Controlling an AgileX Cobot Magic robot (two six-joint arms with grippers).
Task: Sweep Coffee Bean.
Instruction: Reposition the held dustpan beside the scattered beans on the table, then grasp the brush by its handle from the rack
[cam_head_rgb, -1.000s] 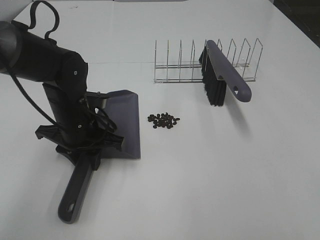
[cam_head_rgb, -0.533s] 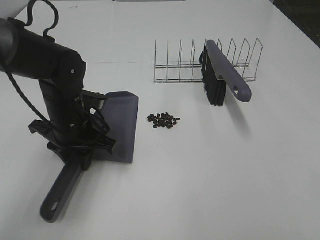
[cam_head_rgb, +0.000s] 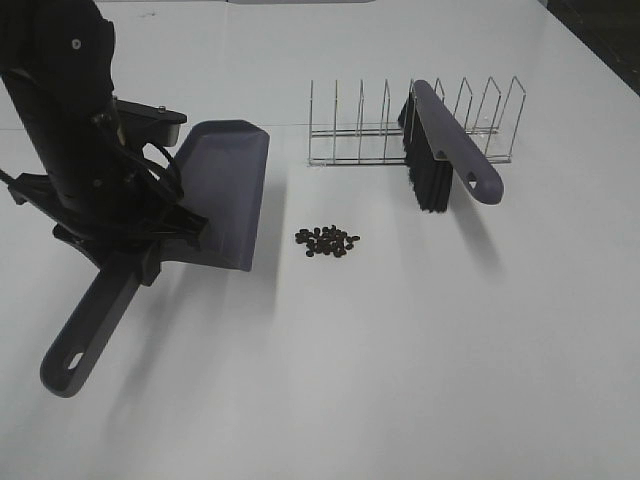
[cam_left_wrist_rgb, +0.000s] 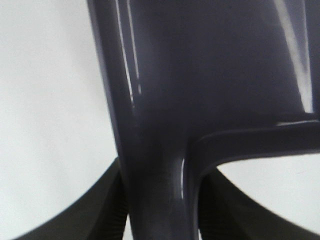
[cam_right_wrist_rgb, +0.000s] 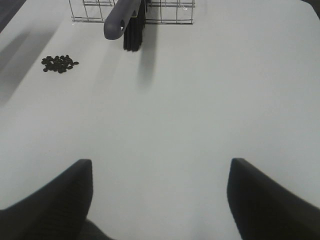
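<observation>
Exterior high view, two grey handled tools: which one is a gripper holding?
The dustpan, clamped by its handle in the left gripper; the brush rests against the wire rack with no gripper near it.

Your high cam looks down on the whole counter (cam_head_rgb: 420, 380) from the robot's side. L wrist cam sits v. close on the dustpan (cam_left_wrist_rgb: 210, 75), which fills its frame. R wrist cam looks low across the counter; w/ the high cam it shares coffee beans (cam_right_wrist_rgb: 59, 63), brush (cam_right_wrist_rgb: 122, 17), rack (cam_right_wrist_rgb: 170, 21).
</observation>
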